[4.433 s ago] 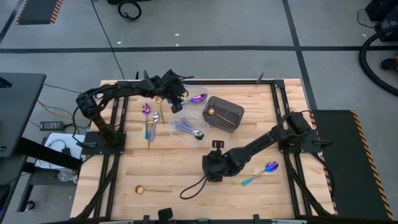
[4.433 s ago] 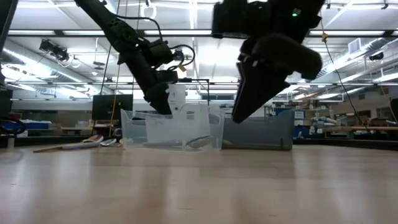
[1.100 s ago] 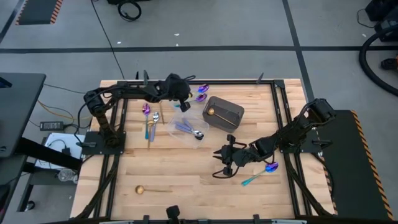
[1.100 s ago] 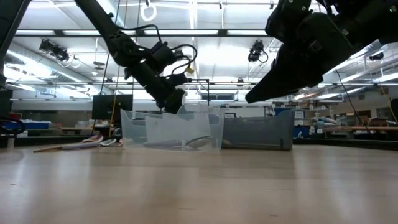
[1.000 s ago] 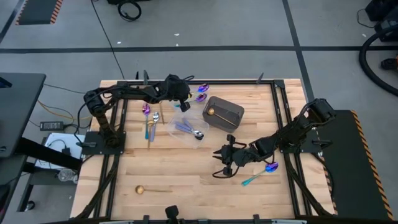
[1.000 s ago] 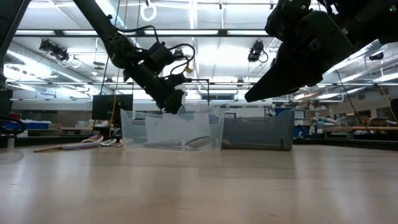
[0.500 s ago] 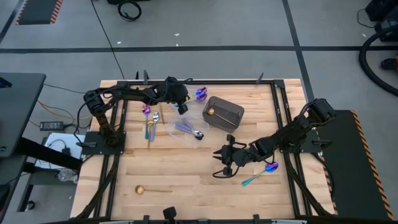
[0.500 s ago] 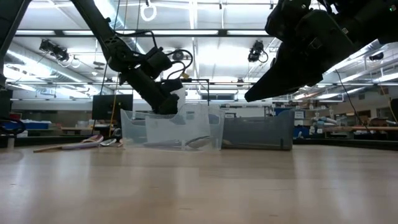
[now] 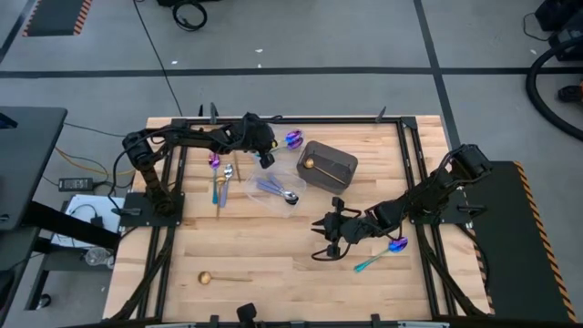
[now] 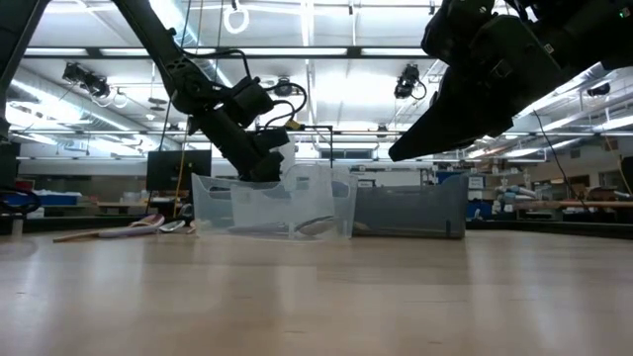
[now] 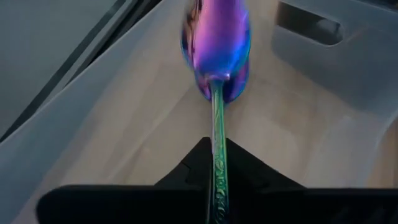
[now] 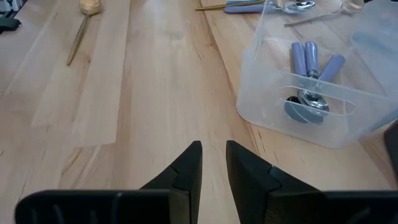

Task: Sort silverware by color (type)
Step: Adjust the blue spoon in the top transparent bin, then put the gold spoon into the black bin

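Left hand (image 9: pixel 266 157) is hovering at the far-left of the counter (image 9: pixel 273 246), over a clear tub's far edge, pinching the teal handle of an iridescent purple spoon (image 11: pixel 216 56); bowl is pointing away from the fingers. Just left of it, loose spoons (image 9: pixel 219 178) are lying on the wood. A gold spoon (image 9: pixel 219 277) is sitting alone near-left. Clear tub (image 12: pixel 298 93) at centre is holding the lavender-handled spoons (image 12: pixel 308 68); dark bin (image 9: pixel 326 166) is standing right of it. Right hand (image 12: pixel 213 163) is hanging over bare wood near-centre, fingers slightly parted, holding nothing. A teal-handled spoon (image 9: pixel 383 254) is lying just right of it.
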Robot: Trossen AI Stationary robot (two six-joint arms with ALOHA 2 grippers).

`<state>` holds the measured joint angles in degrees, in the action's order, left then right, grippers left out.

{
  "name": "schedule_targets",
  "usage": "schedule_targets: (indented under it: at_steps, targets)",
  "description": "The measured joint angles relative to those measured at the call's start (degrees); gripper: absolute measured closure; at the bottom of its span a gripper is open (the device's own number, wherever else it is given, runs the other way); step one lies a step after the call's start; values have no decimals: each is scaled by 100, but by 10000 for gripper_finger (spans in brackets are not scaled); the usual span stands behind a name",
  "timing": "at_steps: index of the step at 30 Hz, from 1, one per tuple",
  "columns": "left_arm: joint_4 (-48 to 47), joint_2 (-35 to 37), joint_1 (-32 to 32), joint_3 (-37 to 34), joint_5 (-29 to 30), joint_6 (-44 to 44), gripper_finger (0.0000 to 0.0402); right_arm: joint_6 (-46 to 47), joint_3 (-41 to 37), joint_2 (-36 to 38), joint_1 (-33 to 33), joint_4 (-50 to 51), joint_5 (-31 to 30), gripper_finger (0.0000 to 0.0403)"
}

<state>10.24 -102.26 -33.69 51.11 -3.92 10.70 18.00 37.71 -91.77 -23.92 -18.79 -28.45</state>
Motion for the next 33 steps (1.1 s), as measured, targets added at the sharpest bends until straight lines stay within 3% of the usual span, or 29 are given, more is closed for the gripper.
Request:
schedule_targets:
  at_steps: [11,20,33]
  targets:
    - [-135,211,1,2,232,35,281,-5,2,0,0,0,4,320]
    - [-568,914,18,8,225,29,279,0,4,0,0,-4,20,320]
    - [-2706,1963,23,7,433,-855,279,0,4,0,0,-22,66,320]
